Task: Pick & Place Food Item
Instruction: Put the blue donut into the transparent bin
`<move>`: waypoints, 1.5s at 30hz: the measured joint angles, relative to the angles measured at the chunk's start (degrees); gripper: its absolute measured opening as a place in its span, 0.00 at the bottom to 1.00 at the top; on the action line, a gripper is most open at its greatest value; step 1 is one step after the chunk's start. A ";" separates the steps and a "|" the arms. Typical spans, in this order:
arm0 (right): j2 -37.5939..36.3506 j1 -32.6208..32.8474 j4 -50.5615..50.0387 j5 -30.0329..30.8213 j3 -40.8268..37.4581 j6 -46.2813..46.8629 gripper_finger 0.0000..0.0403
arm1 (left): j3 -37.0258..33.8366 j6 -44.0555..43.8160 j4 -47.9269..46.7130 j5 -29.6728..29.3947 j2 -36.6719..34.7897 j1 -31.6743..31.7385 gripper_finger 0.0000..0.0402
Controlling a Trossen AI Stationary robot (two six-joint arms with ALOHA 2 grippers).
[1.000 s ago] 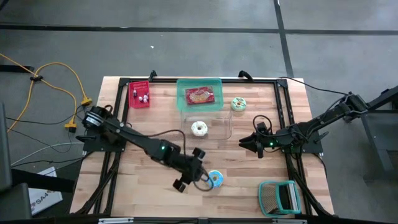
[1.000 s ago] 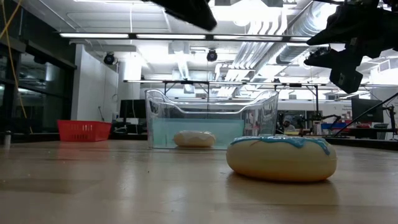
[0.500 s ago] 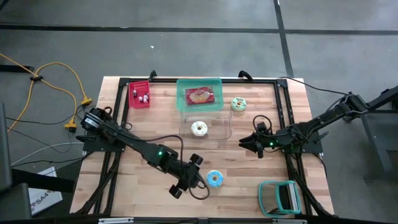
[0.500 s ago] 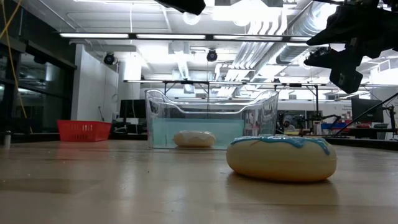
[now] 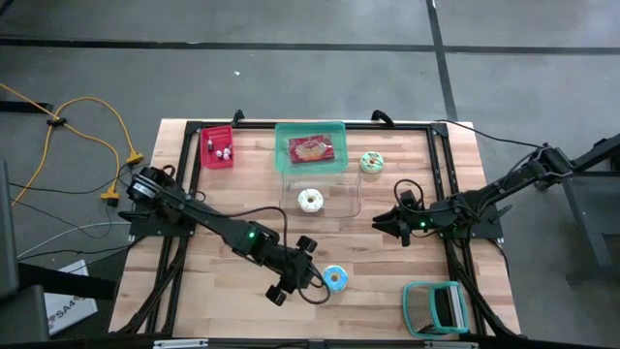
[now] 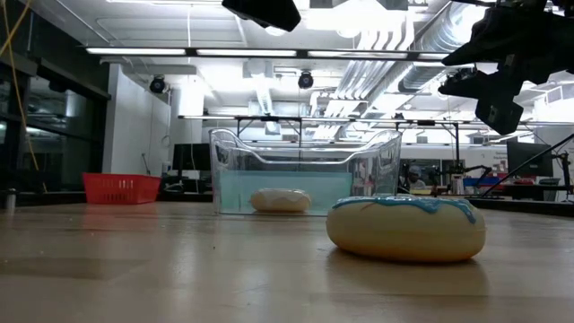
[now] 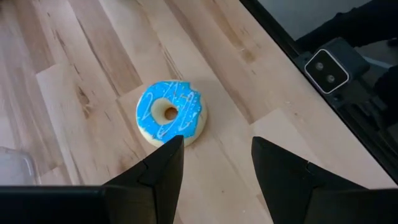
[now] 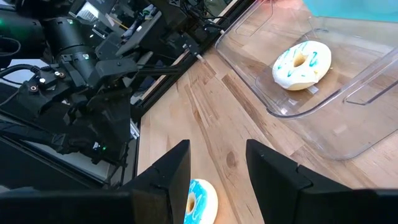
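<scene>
- Blue-iced ring doughnut (image 5: 335,278) lies flat on the wooden desk (image 5: 232,291), well short of the clear plastic bin (image 5: 321,197).
- Left gripper (image 5: 290,269) still hovers beside the doughnut; jaws part open, empty, doughnut unmoved.
- Grasp not yet made; looks like realignment.
- Right gripper (image 5: 385,225) waits beside the bin, jaws apart, unchanged.

Bare table (image 5: 223,291) all round blue donut (image 5: 335,278); clear bin (image 5: 322,194) well apart; left gripper (image 5: 302,268) crowds one side.
</scene>
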 joint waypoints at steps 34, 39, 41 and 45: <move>0.02 0.01 -0.33 -0.06 -0.02 -0.01 0.36 | 15.65 -0.96 -11.80 4.59 11.72 2.73 0.45; 0.01 0.01 -0.74 -0.02 0.00 -0.01 0.36 | 19.55 1.13 -14.79 4.76 15.86 2.45 0.45; 0.02 0.00 -0.93 -0.01 -0.02 -0.01 0.36 | 19.76 1.16 -14.39 4.76 16.63 2.36 0.45; 0.02 0.01 -1.35 -0.02 -0.02 -0.01 0.36 | 19.72 1.43 -14.02 4.74 17.63 2.34 0.45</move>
